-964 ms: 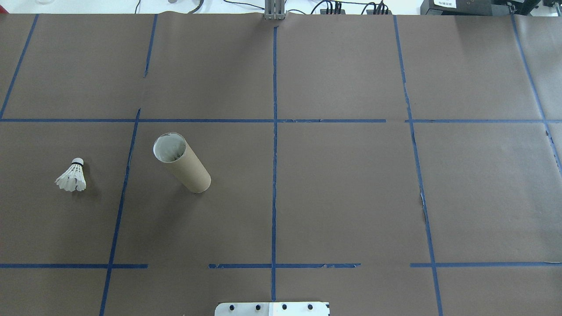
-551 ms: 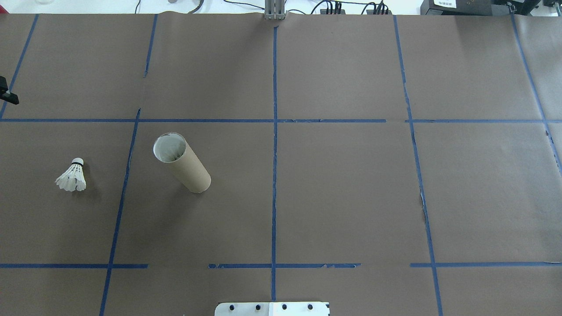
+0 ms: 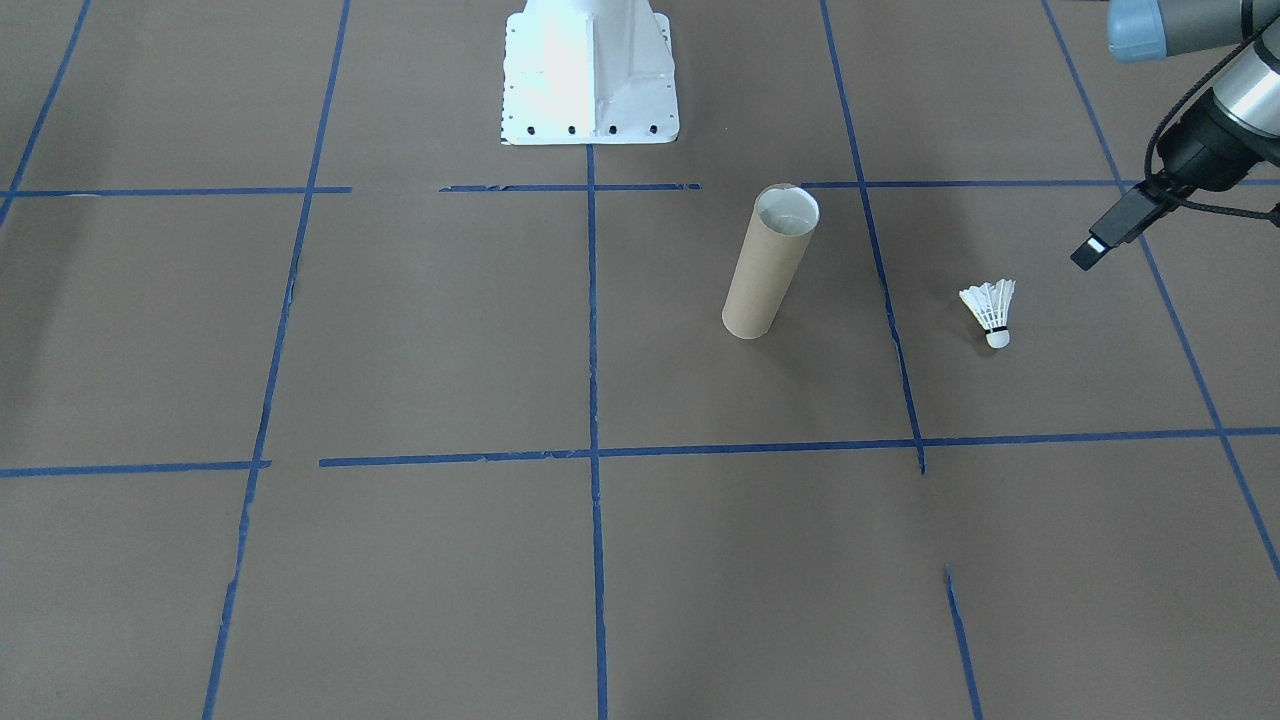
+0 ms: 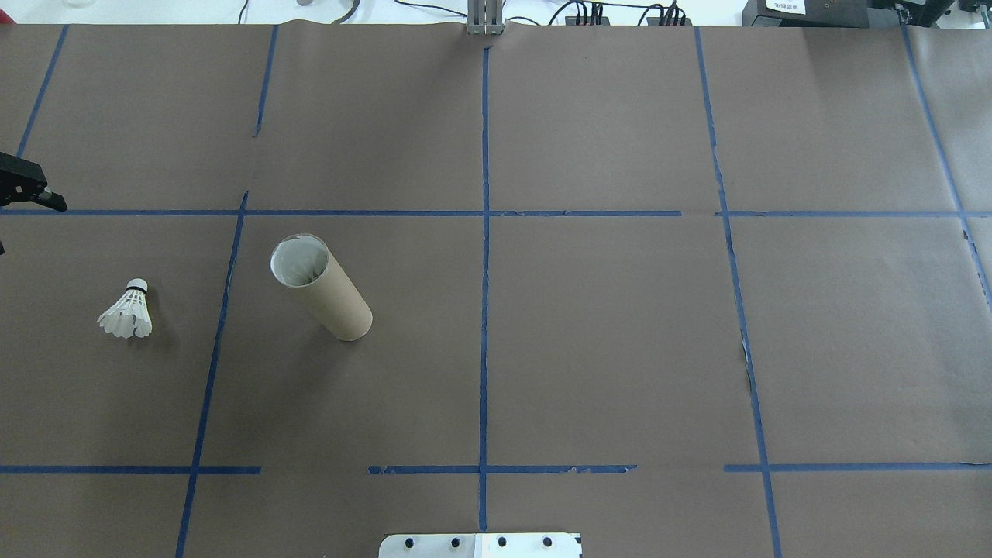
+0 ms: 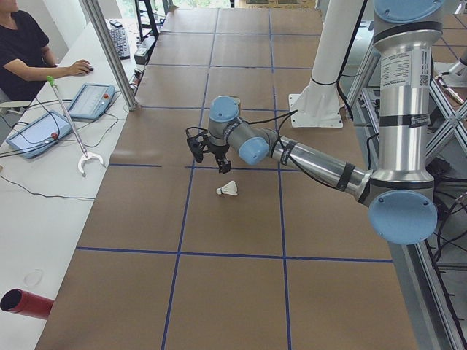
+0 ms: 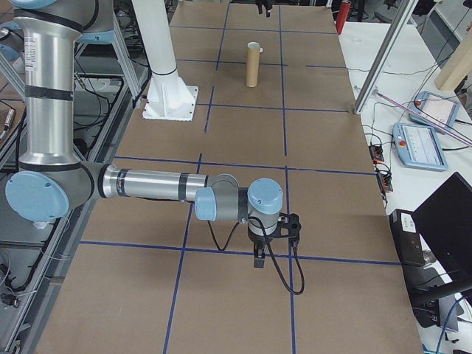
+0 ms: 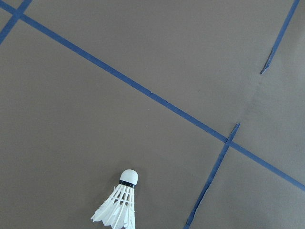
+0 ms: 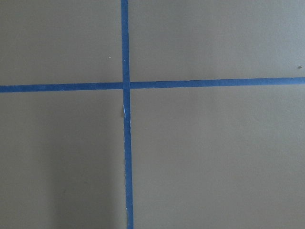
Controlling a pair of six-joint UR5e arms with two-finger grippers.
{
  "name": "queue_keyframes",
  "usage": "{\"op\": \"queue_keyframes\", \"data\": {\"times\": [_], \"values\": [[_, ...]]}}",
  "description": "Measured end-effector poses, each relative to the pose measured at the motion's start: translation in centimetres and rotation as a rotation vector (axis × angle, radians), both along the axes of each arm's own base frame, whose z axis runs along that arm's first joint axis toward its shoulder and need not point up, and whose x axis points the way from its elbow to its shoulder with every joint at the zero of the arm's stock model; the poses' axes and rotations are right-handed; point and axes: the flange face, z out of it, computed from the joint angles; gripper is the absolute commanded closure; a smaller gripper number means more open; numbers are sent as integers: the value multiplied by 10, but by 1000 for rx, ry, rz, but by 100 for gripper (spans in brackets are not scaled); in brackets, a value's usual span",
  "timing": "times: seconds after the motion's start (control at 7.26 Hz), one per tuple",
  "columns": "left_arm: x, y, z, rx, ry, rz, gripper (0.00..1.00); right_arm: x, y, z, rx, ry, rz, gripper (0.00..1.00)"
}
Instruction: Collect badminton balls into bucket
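Lying on its side on the table [image 4: 589, 325], the shuttlecock [image 4: 126, 311] sits near the upright tube [image 4: 322, 288], while the left gripper [image 5: 206, 149] hovers nearby, its state unclear.

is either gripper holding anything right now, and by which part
Nothing is held. The shuttlecock lies free on the table, apart from the left gripper; the right gripper has nothing in it.

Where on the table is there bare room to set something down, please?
Almost everywhere: the whole half right of the centre tape line is bare paper in the overhead view. The only occupied ground is the left side, where the cardboard tube stands, the shuttlecock lies apart from it, and the left gripper enters.
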Motion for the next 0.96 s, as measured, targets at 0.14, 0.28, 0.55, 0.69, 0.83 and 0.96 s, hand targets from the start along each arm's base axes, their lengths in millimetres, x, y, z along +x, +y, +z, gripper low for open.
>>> {"op": "queue_keyframes", "data": {"times": [0.14,0.28,0.55,0.69,0.83,0.96], "values": [[11,4,-4,-18,18,-21,0,0,0,0,0,0,0,0],[17,13,-4,-30,47,-50,0,0,0,0,0,0,0,0],[9,62,24,-22,135,-128,0,0,0,0,0,1,0,0],[3,80,31,-31,172,-156,0,0,0,0,0,0,0,0],[1,92,33,-52,195,-185,0,0,0,0,0,0,0,0],[8,101,34,-82,213,-227,0,0,0,0,0,0,0,0]]}}
